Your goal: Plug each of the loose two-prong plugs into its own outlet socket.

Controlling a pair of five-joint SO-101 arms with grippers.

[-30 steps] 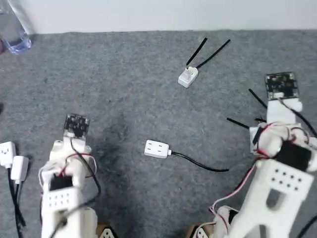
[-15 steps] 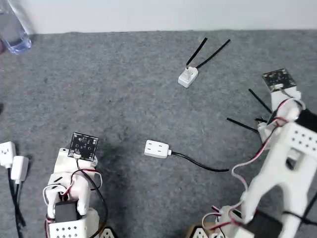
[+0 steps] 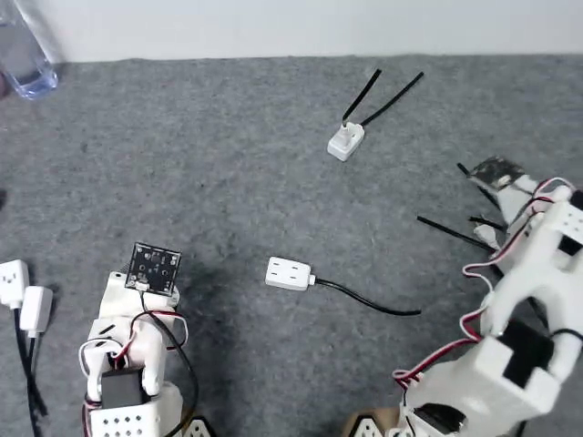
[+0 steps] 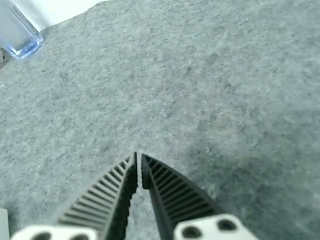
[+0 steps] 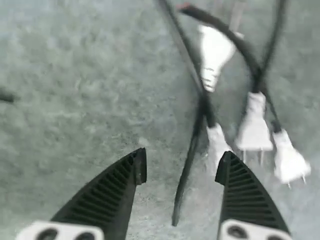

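Progress: one plug is in an outlet at the back, as far as visible. The socket (image 3: 290, 274) lies mid-worktop (image 3: 200, 155), slots vacant. The loose plugs (image 5: 254, 131) lie bunched with their cords at the right side. Above them the right tool (image 5: 182, 156) is partly open and empty. The left tool (image 4: 138, 162) is closed on nothing. The other insertions are left to do.

On the tabletop (image 3: 228, 155), an outlet block (image 3: 289, 274) lies near the middle, and its cord (image 3: 364, 300) trails off to the right. Behind it and to the right lies a small corded piece (image 3: 345, 142), with 2 cords running back from it. At the left edge, two more outlets lie side by side (image 3: 35, 308). A bottle (image 3: 25, 55) stands in the back left corner. Near the right edge, loose plugs (image 5: 253, 131) lie close together before the right gripper (image 5: 182, 160).
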